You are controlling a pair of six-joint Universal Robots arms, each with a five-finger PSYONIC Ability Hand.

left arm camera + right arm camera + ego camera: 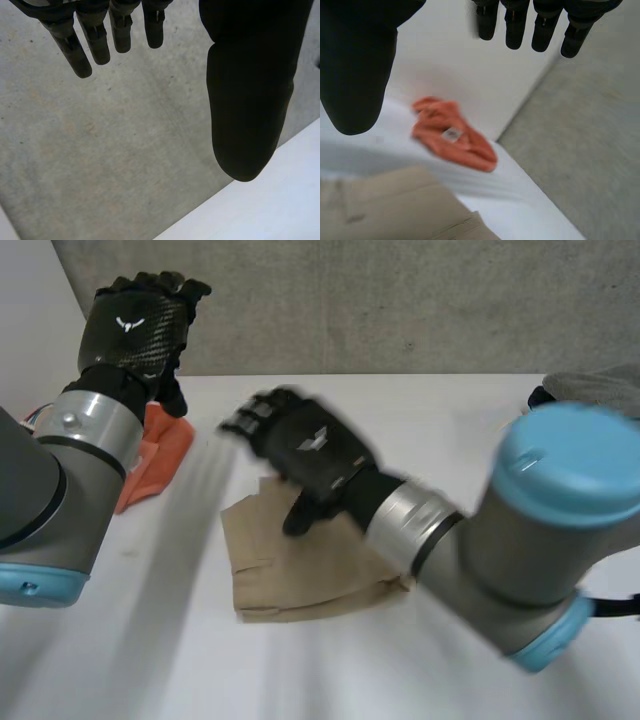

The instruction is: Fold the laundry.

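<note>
A tan garment (300,565) lies folded on the white table (450,430) in the middle. My right hand (305,445) hovers over its far edge, fingers straight and apart from the thumb, holding nothing. In the right wrist view the right hand (355,75) is open above the table, with the tan garment (395,210) under its palm and an orange cloth (452,137) beyond. My left hand (140,325) is raised at the table's far left, above the orange cloth (155,455). In its own wrist view the left hand (250,100) is open and empty.
A grey cloth (595,385) lies at the table's far right corner. A grey wall (590,150) runs beyond the table's edge (280,200).
</note>
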